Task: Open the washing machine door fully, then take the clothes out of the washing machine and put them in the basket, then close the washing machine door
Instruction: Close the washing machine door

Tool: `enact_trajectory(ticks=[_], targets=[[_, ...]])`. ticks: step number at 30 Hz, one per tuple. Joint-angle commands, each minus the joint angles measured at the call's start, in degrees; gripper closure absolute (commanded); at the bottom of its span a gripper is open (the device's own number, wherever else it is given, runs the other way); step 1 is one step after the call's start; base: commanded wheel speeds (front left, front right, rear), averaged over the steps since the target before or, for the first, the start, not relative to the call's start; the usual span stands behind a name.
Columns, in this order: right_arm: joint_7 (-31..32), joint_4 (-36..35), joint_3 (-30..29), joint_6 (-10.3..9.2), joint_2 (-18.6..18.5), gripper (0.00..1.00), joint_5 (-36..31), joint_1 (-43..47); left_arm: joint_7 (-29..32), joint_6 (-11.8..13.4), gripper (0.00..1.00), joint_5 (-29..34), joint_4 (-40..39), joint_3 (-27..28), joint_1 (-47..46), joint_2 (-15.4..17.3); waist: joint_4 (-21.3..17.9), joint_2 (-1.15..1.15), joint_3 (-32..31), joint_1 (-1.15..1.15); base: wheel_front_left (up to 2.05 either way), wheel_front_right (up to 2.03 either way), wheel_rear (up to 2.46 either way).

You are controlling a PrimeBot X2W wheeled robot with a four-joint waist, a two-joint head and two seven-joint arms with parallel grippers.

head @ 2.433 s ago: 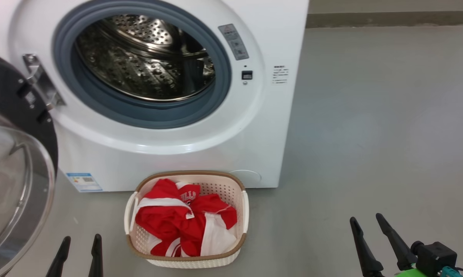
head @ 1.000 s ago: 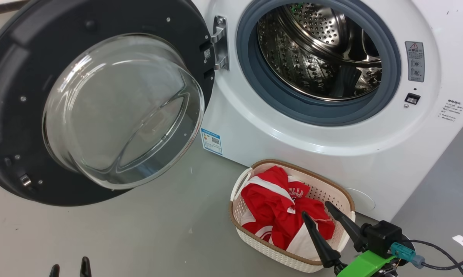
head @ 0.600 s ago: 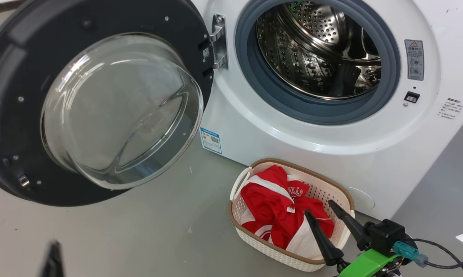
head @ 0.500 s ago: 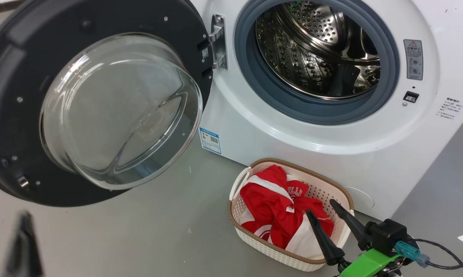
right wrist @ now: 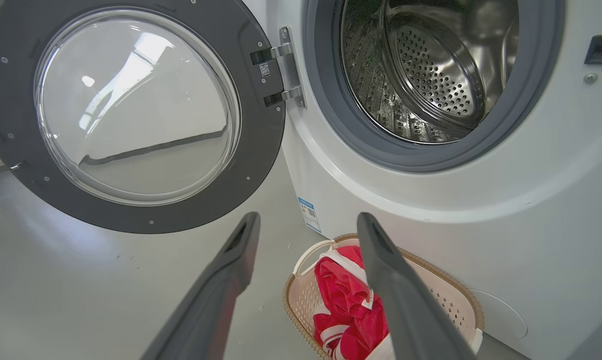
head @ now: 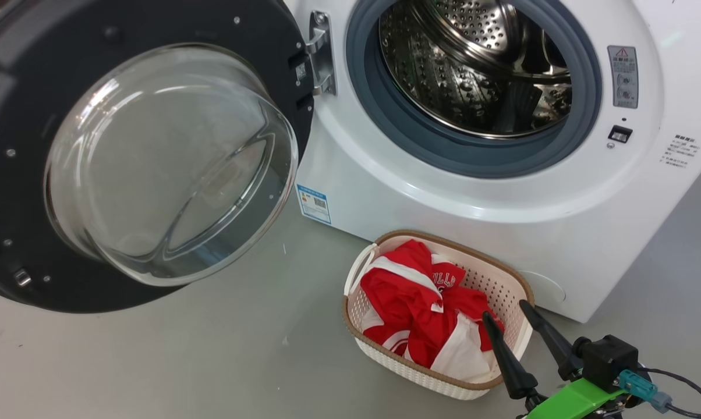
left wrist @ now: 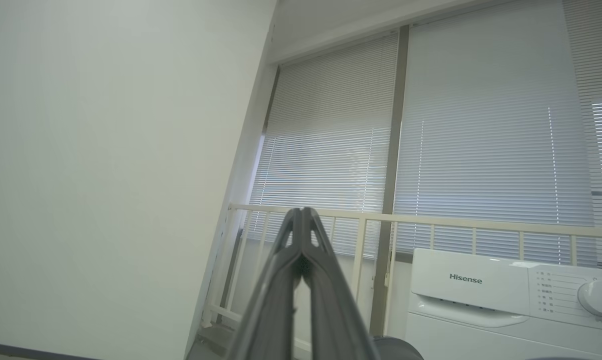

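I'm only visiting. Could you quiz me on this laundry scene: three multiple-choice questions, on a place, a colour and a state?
1. Where are the bright red-and-white clothes? A) steel drum B) cream perforated plastic basket C) floor
2. The rubber gasket of the white washing machine is: A) grey B) green C) red
3. The round black-rimmed glass door is: A) shut B) swung open C) removed
Answers: 1 B, they fill the basket; 2 A, a grey ring frames the opening; 3 B, it stands swung wide of the opening.
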Motion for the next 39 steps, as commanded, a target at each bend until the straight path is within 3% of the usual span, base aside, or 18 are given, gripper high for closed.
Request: enact_trajectory(ticks=[1,4,8,11,17,22,29,39], targets=[[-0.38,-1.67,0.72,0.36,-0.31,0.0,-0.44,-0.46,-0.09,-0.32,1.0,-1.37,0.93,1.97,-2.95,3.85,-0.14,0.0,0.52,0.0,0.0,0.0,0.0],[-0.38,-2.06,-0.04,0.36,-0.29,0.0,-1.16,-0.51,-0.09,-0.32,1.0,-4.62,9.48,0.7,-8.05,8.26,-0.62,0.0,1.85,0.0,0.0,0.0,0.0],[-0.38,-2.15,-0.19,0.36,-0.45,0.0,-1.9,-1.13,2.06,-0.32,1.0,-14.48,23.55,-1.99,-14.62,12.55,-1.41,0.0,3.41,0.0,0.0,0.0,0.0],[-0.38,-2.09,-0.18,0.36,-0.55,0.0,-2.25,-1.71,7.05,-0.32,1.0,-20.68,32.08,-4.27,-18.47,16.01,-1.94,0.0,4.46,0.0,0.0,0.0,0.0],[-0.38,-1.97,-0.3,0.36,-0.58,0.0,-2.8,-2.55,21.73,-0.32,1.0,-29.77,44.81,-7.5,-22.87,19.1,-2.61,0.0,5.87,0.0,0.0,0.0,0.0],[-0.38,-1.83,-0.05,0.36,-0.59,0.0,-3.15,-3.16,32.44,-0.33,1.0,-34.65,53.02,-7.78,-25.24,19.97,-3.35,0.0,6.73,0.0,0.0,0.0,0.0],[-0.38,-1.93,-0.33,0.36,-0.96,0.0,-3.6,-3.32,43.16,-0.33,1.0,-37.68,58.18,-8.89,-26.75,19.47,-3.92,0.0,8.06,0.0,0.0,0.0,0.0],[-0.38,-1.74,-0.12,0.36,-1.0,0.0,-3.84,-3.5,51.21,-0.33,1.0,-38.46,57.34,-11.49,-25.86,18.05,-4.04,0.0,8.47,0.0,0.0,0.0,0.0]])
